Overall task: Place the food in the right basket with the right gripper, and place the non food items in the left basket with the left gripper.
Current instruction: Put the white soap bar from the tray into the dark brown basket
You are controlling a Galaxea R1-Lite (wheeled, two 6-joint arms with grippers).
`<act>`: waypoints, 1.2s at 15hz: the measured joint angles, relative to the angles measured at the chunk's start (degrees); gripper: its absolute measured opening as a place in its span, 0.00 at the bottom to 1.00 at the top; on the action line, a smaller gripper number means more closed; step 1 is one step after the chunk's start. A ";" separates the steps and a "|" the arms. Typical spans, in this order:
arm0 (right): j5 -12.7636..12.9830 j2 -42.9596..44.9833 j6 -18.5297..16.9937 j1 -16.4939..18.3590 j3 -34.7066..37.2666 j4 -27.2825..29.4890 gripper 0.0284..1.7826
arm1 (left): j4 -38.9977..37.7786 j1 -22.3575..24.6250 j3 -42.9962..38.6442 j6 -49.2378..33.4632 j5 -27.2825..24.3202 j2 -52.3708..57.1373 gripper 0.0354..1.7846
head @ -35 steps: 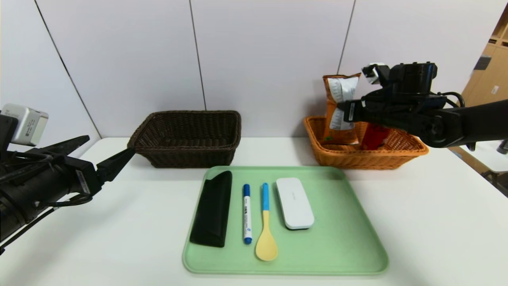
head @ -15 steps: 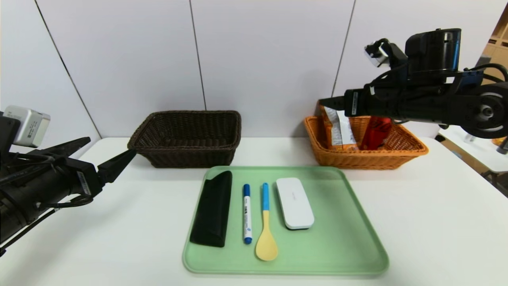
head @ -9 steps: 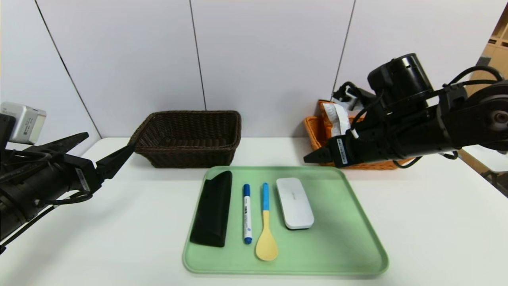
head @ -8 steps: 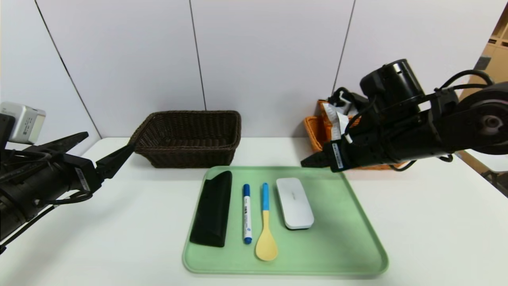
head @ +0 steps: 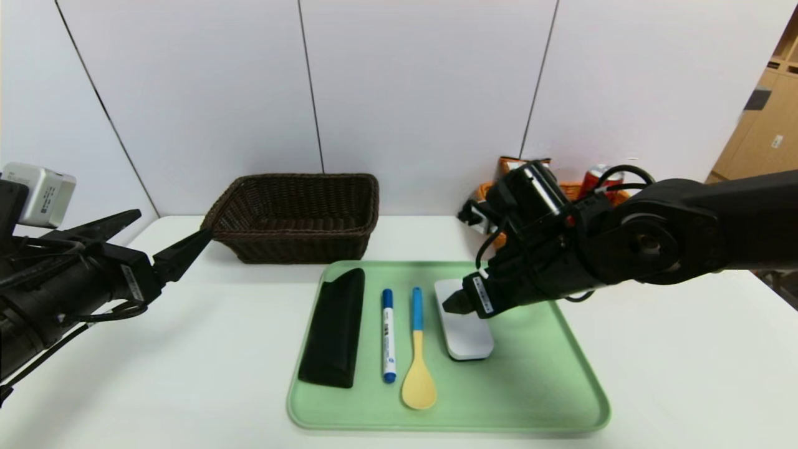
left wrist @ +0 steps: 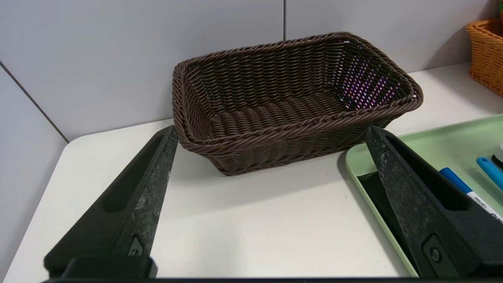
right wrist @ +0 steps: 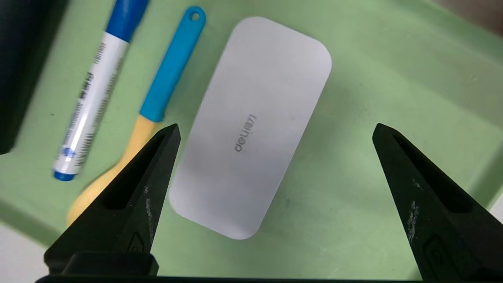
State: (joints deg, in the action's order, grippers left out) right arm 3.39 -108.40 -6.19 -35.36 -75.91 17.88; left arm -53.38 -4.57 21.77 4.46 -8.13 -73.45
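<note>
White worktop carries green tray [head: 561, 386]. Right gripper [right wrist: 275, 165], jaws spread, hovers over white case [right wrist: 251, 125] on tray. Risk: wrong arm grasping this non-food item misroutes it.

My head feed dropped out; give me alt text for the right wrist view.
The open right gripper hovers above the white case on the green tray, holding nothing. Beside the case lie the blue-handled yellow spoon and the blue-capped marker.

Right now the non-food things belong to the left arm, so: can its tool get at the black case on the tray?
Probably yes. The left tool hangs open beside the brown basket, and bare table lies between it and the black case at the tray's left edge.
</note>
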 joint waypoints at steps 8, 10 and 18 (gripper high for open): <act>1.38 -2.66 -0.55 -1.43 3.84 -4.00 0.95 | -0.26 0.00 -0.15 0.09 0.01 -0.34 0.94; 1.67 -3.07 -0.61 -1.43 4.33 -4.69 0.95 | -0.28 0.00 -0.09 0.05 0.00 -0.37 0.94; 1.71 -3.95 -0.52 -1.79 7.03 -9.65 0.58 | -0.26 0.02 -0.13 -0.09 0.00 -0.39 0.94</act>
State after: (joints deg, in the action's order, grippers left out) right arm 5.10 -112.35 -6.72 -37.16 -68.88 8.23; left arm -53.64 -4.55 21.64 4.38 -8.13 -73.84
